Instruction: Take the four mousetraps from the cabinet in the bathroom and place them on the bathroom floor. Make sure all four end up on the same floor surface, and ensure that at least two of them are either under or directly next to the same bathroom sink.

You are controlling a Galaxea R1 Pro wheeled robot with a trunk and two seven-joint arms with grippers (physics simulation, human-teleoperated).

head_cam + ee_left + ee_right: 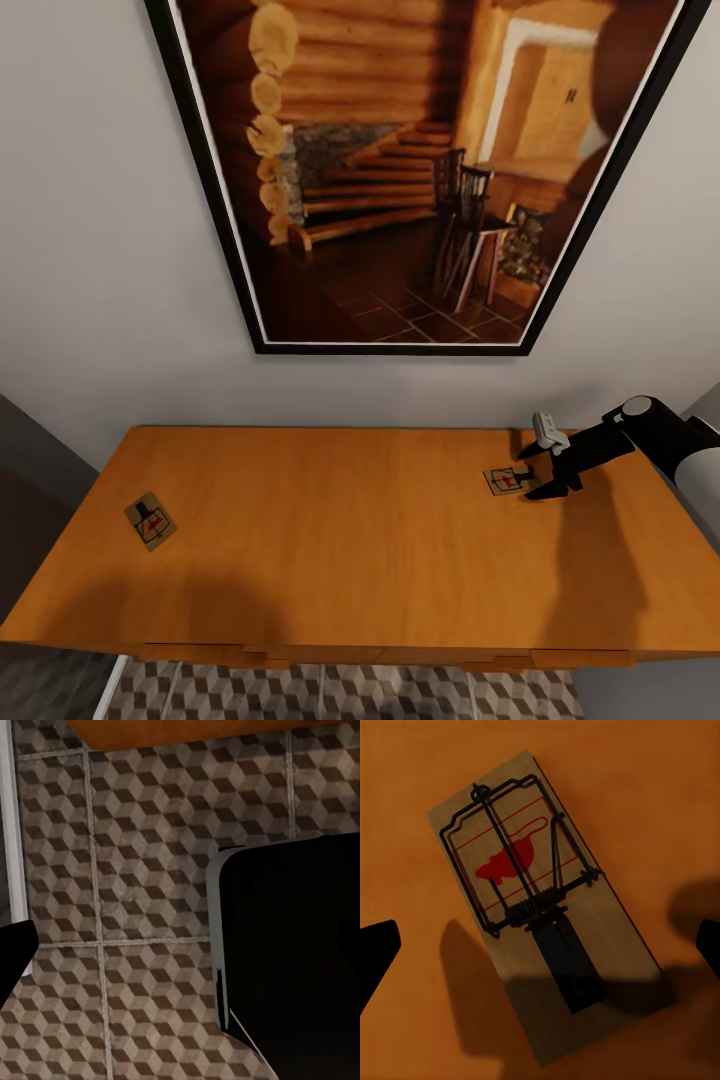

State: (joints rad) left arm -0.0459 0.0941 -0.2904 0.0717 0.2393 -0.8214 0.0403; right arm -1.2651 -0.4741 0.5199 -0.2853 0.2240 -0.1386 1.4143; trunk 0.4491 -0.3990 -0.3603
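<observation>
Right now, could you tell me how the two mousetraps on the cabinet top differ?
The left mousetrap lies near the cabinet's left end, alone; the right mousetrap lies near the right end, with the right claw open beside it. Their boards are turned differently. Both are flat tan boards with red spots.

No words, brand names or numbers can be read in any view. The mousetrap (544, 922) under the right wrist camera bears only a red blot and thin red lines on its board. A small dark mark on the door in the framed picture (420, 170) is too blurred to read.
</observation>
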